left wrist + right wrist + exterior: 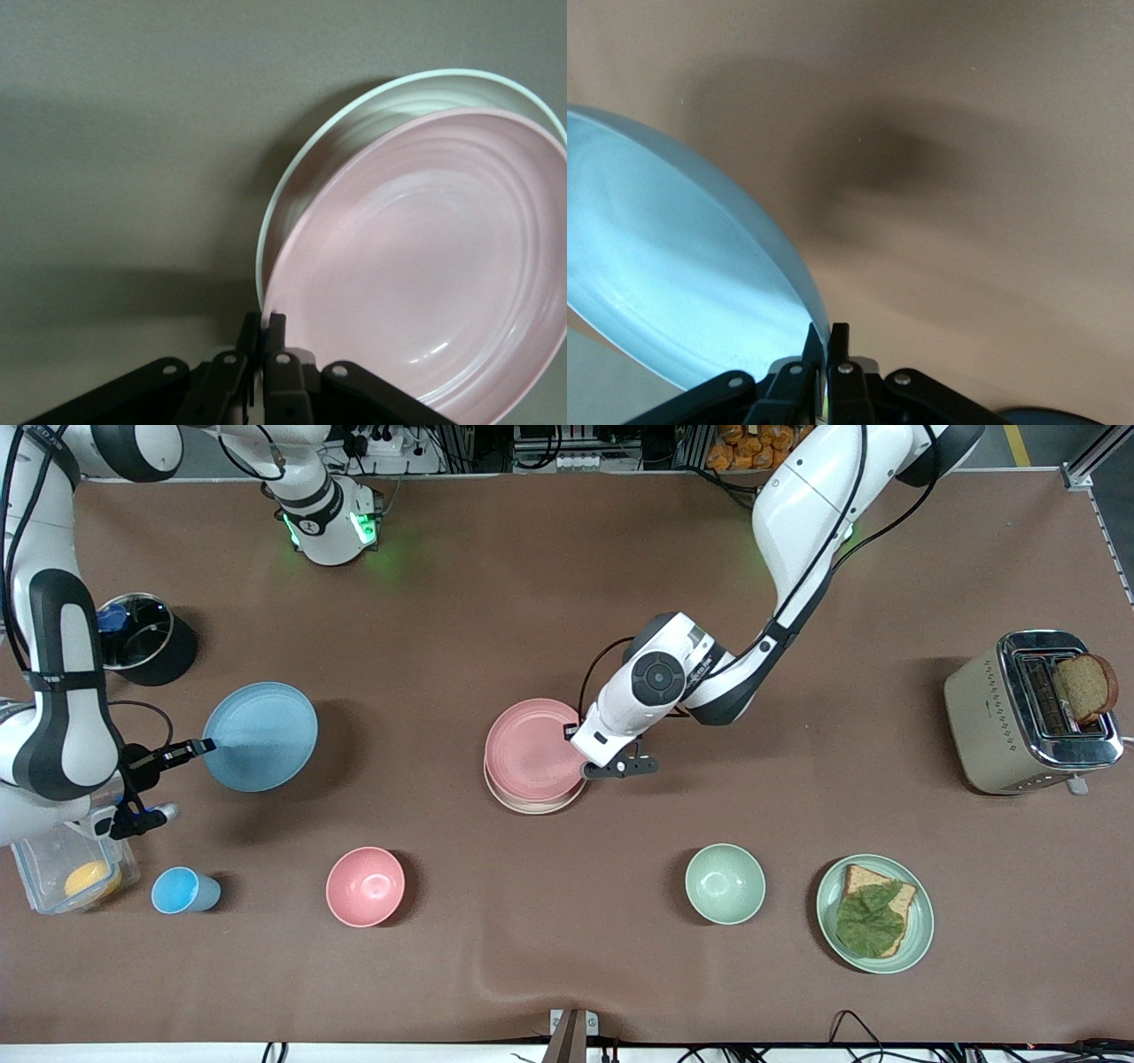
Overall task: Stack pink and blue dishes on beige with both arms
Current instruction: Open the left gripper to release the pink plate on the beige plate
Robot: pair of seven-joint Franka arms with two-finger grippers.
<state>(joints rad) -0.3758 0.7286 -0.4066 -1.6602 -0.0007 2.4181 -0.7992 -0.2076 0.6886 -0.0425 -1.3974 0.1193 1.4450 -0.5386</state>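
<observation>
The left pincer (592, 766) is clamped on the rim of the flat round pale pink plastic plate (534, 750), which is held just above the flat round cream-beige plate (532, 804) near the middle of the brown counter (496, 602). The right pincer (205, 747) grips the rim of the flat round light blue plastic plate (261, 736), held tilted over the counter toward the right arm's end, above its own shadow.
</observation>
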